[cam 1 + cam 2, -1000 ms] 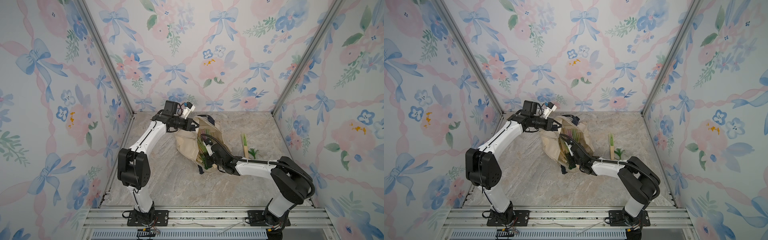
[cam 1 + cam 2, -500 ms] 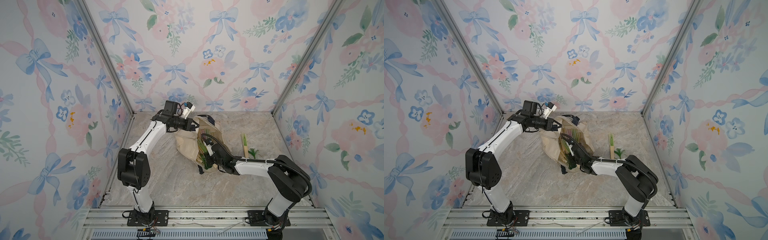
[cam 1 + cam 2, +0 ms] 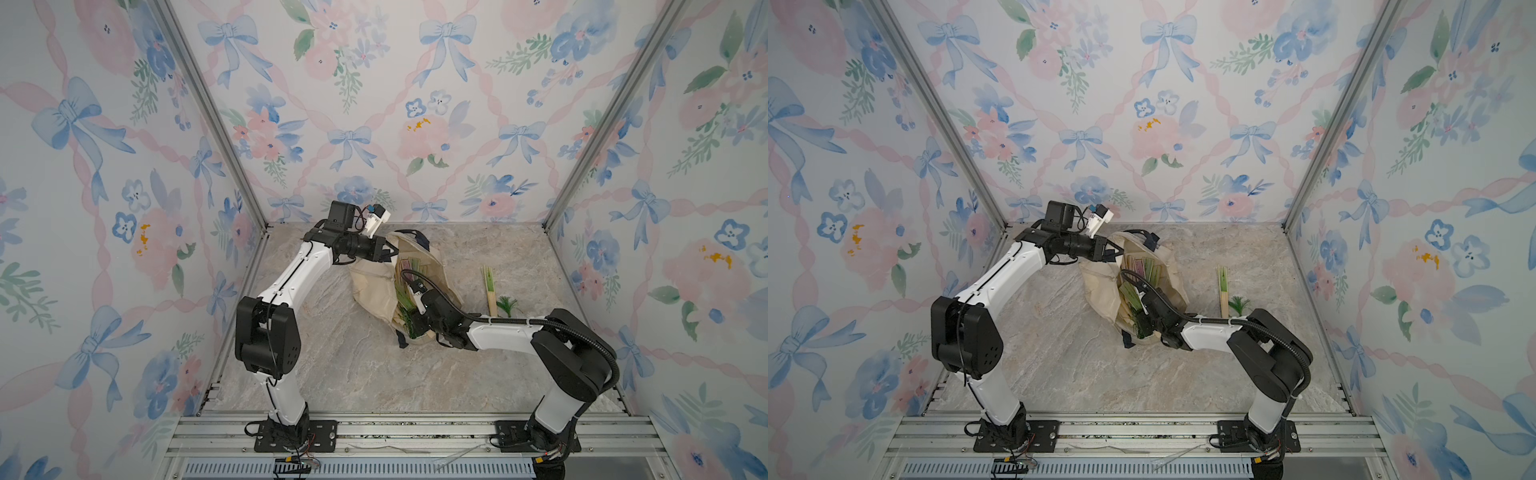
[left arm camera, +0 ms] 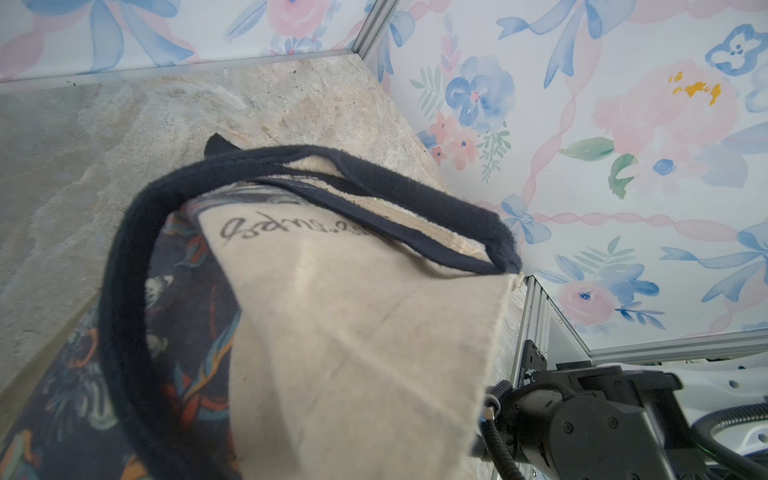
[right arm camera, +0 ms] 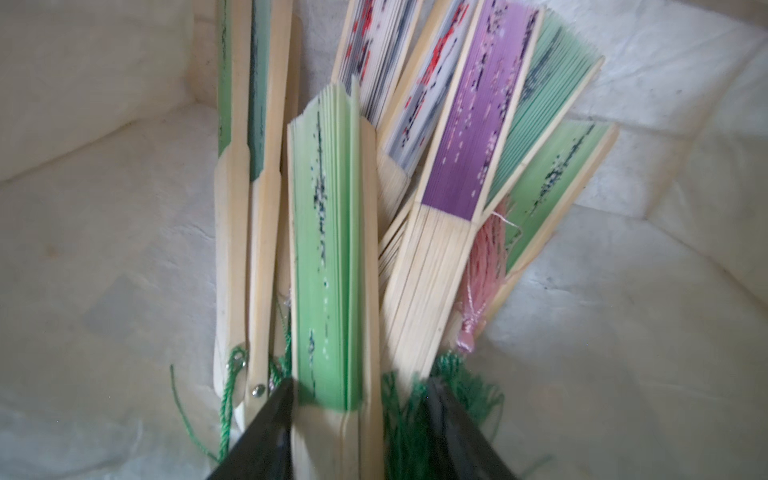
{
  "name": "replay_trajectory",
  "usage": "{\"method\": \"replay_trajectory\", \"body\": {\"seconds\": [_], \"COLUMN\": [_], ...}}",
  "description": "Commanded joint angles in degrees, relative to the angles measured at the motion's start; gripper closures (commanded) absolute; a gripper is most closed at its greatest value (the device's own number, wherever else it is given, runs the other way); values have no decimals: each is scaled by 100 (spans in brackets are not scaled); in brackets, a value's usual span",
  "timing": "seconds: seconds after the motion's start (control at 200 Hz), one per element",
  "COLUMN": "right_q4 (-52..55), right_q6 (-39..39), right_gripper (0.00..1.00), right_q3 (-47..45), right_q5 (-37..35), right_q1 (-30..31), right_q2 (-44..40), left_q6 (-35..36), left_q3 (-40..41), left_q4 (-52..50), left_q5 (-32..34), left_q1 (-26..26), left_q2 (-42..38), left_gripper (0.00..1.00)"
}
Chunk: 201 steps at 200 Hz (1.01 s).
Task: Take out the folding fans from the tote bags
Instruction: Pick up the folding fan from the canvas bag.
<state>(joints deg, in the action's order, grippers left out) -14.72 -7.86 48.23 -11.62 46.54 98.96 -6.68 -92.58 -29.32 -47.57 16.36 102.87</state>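
The cream tote bag [image 3: 374, 286] [image 3: 1100, 286] lies slumped mid-table, its mouth toward my right arm. My left gripper [image 3: 388, 251] [image 3: 1115, 251] is shut on the bag's far rim by a navy handle [image 4: 124, 311]; canvas [image 4: 353, 332] hides its jaws in the left wrist view. Several folding fans lie inside. My right gripper [image 5: 360, 382] [image 3: 413, 321] is open in the mouth, its fingers either side of a light green fan [image 5: 324, 249]. A purple fan [image 5: 469, 137] and a pink tassel [image 5: 482, 266] lie beside it. One green fan [image 3: 489, 286] [image 3: 1224, 286] lies on the table right of the bag.
A loose green tassel [image 3: 507, 305] sits by the outside fan's lower end. Flowered walls close in three sides, with metal corner posts [image 3: 582, 166]. The aluminium base rail [image 3: 395, 432] runs along the front. Bare marble table [image 3: 353, 374] lies before the bag.
My right gripper has spread its jaws and edged slightly further into the bag mouth. The left arm and the bag have stayed put.
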Motion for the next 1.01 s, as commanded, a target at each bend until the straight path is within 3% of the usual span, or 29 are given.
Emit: {"method": "replay_trajectory", "body": {"seconds": [0.0, 0.29, 0.595, 1.0], "right_q4": [291, 594, 660, 648], "right_q6": [171, 266, 361, 363], "right_gripper": [46, 56, 64, 81], "right_q3": [-192, -287, -351, -334], "right_q5": [-409, -510, 118, 288], "right_q1": [150, 224, 236, 232], "right_q2": [-301, -386, -497, -472], "left_q6": [61, 52, 44, 37], "left_q3": [10, -16, -29, -3], "left_q4": [157, 162, 160, 161], "left_q5": [-209, -200, -200, -165], "left_q1": [-26, -30, -41, -36], "left_q2": [-144, -98, -79, -99], "left_gripper": [100, 100, 100, 100]}}
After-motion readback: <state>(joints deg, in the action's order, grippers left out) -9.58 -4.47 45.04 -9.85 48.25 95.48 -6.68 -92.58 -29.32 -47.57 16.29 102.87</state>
